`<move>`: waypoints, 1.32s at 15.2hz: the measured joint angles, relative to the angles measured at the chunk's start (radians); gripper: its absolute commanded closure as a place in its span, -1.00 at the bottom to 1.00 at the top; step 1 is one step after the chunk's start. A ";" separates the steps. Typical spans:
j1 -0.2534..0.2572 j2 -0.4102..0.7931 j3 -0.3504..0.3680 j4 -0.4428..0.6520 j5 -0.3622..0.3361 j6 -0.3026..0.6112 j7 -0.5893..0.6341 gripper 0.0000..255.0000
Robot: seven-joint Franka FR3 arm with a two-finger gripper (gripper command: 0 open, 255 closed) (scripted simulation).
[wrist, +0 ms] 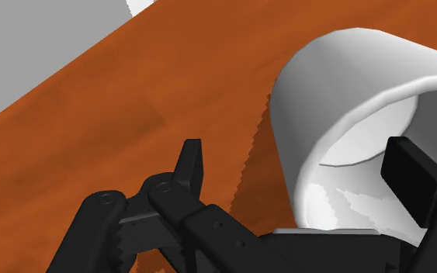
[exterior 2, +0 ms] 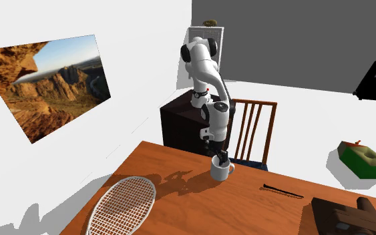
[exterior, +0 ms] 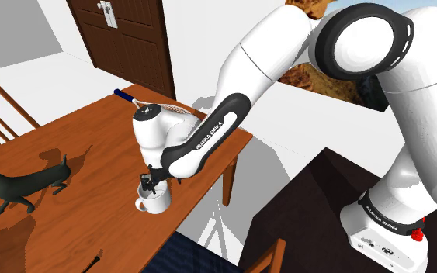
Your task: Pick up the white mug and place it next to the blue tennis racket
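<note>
A: Surface?
B: Reddish-brown wooden table (exterior 2: 200,208) with a smooth top. The white mug (exterior: 154,203) stands upright on it, close to the edge on the side of the dark stand (exterior: 325,209). Its handle points to the shoulder view's left.

A: Tool?
B: The gripper (wrist: 299,155) is down over the mug, jaws apart. The fingers (wrist: 192,161) straddle the mug's wall, one inside the mouth. The other is outside, with bare wood showing between it and the mug. Nothing is clasped.

A: Racket?
B: The tennis racket (exterior 2: 123,203) has a blue grip and a pale frame and strings. It lies flat on the table, well apart from the mug. It is at the far end in the shoulder view and at lower left in the second exterior view.

A: Other items on the top?
B: A dark animal figure (exterior: 22,186) sits at the shoulder view's left. A thin black stick (exterior 2: 283,192) lies near the table's edge.

A: Room?
B: White walls and a pale floor. A dark brown panelled door (exterior: 127,39) stands beyond the table's far end. A canyon landscape picture (exterior 2: 53,83) hangs on the white wall. A wooden slat-back chair (exterior 2: 253,104) is just beside the table, near the stand. A green box (exterior 2: 365,160) sits on the floor, and a dark grey wall (exterior 2: 293,40) runs behind.
</note>
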 measured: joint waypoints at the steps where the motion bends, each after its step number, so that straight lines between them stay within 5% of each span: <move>1: 0.000 0.000 0.000 0.000 0.000 0.000 0.000 1.00; 20: -0.024 -0.089 0.035 -0.019 0.035 -0.070 -0.021 1.00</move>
